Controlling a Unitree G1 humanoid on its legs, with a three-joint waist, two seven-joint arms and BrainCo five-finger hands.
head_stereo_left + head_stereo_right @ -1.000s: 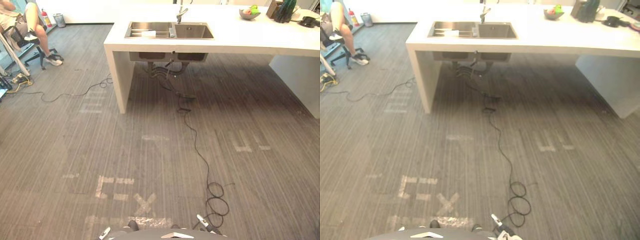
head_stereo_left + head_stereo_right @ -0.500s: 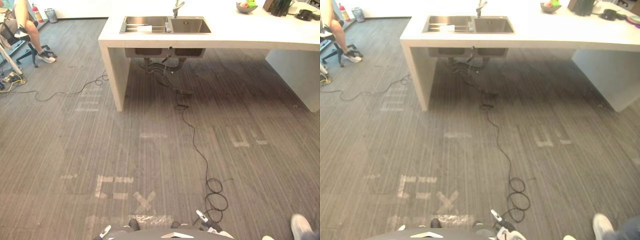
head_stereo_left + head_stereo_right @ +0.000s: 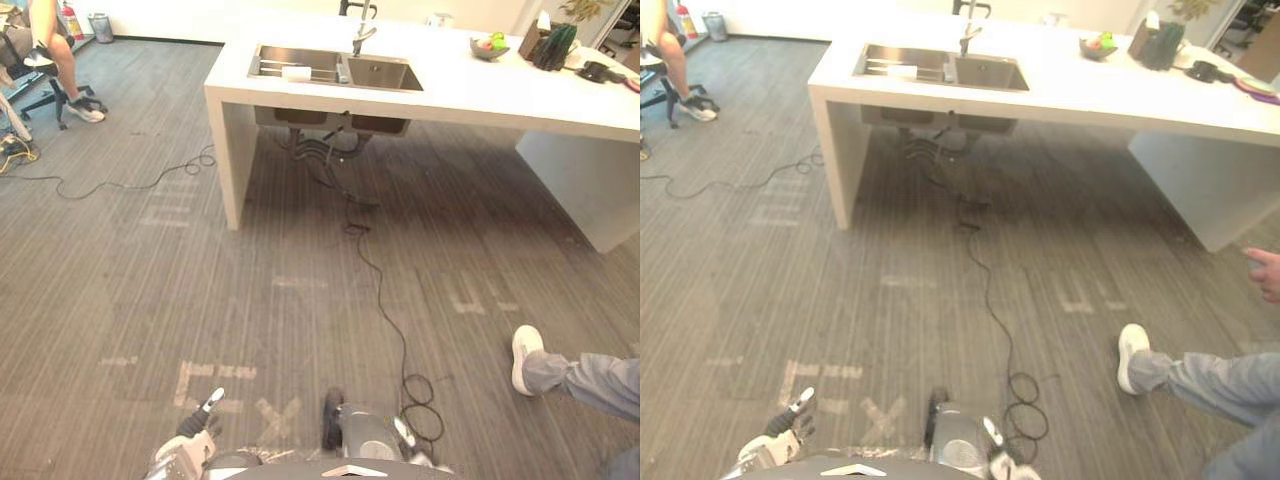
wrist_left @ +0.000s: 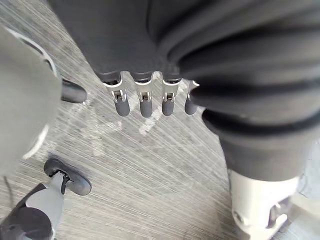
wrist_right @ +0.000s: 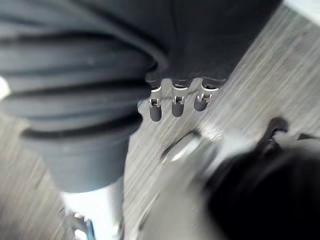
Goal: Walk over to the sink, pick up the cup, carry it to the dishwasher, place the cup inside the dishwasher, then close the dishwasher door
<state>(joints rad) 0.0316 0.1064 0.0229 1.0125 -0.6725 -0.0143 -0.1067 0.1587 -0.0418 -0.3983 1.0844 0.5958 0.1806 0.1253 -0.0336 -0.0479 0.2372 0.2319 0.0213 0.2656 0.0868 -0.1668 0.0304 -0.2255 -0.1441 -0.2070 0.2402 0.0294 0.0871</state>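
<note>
From the head, the long white slab counter [image 3: 480, 92] runs across the top of the frame, with the steel sink of 2 basins [image 3: 385, 73] set in its left end. A small white object [image 3: 297, 72] lies on the rack in the left basin; it is too small to tell whether that is the cup. The right eye view takes in a person's bare hand [image 3: 1265, 272] at the right edge, above that person's white shoe [image 3: 1132, 352] and grey trouser leg [image 3: 1210, 385] on the striped grey floor [image 3: 840, 250]. A seated person [image 3: 50, 40] is in the upper left corner. The left hand [image 3: 197, 428] hangs low at the bottom left, its fingers [image 4: 146, 106] loosely straight over the floor, holding nothing. The right hand [image 5: 176, 107], in its wrist view, hangs likewise, slack and empty.
</note>
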